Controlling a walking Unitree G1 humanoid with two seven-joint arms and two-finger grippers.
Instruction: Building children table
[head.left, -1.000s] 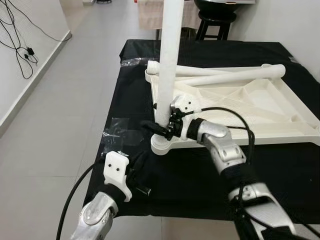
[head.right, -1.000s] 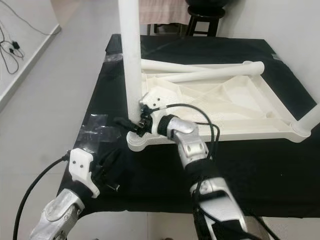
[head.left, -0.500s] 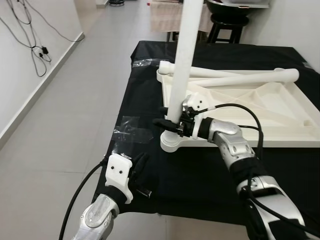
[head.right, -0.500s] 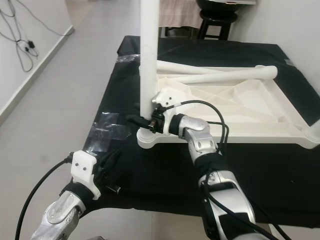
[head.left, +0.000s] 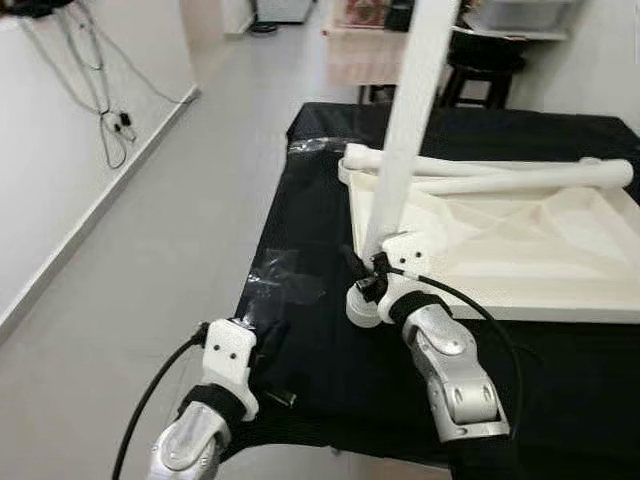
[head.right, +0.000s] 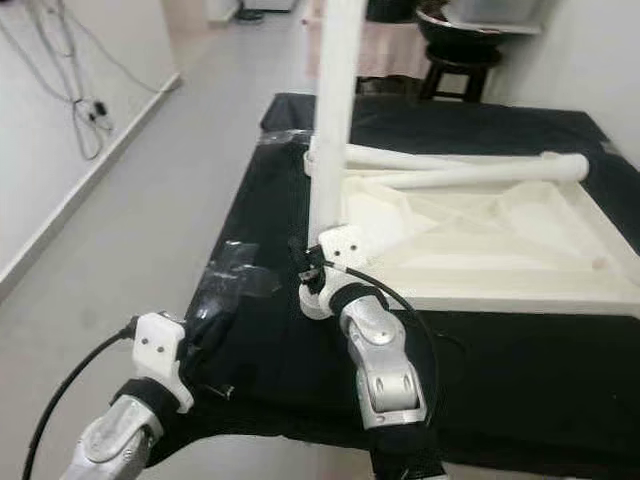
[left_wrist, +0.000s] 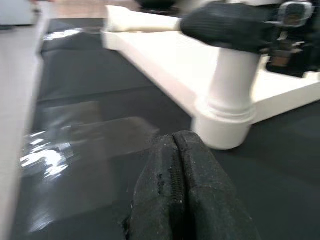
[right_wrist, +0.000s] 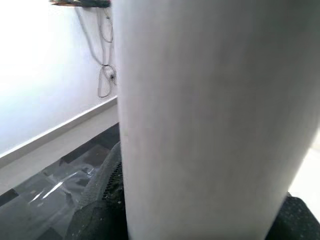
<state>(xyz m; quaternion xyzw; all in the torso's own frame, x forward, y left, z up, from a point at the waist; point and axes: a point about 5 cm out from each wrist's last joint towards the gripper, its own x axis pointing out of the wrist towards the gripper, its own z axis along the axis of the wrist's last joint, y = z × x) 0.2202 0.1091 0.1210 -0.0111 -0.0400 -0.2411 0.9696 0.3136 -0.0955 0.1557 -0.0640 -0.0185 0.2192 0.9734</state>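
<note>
I see my right end effector (head.left: 366, 272) clamped around the upright white leg (head.left: 403, 150) at the upturned tabletop's (head.left: 520, 250) near corner (on the black bench (head.left: 320, 340)); left end effector (left_wrist: 176, 165) rests nearby, fingers together.

leg (head.left: 405, 150) upright at tabletop (head.left: 520, 245) corner

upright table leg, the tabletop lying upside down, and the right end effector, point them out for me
upright table leg (head.left: 405, 140), left eye view, middle of the white shaft.
tabletop (head.left: 520, 305), left eye view, its near rim.
right end effector (head.left: 362, 272), left eye view, at the black fingers by the leg's base.
</note>
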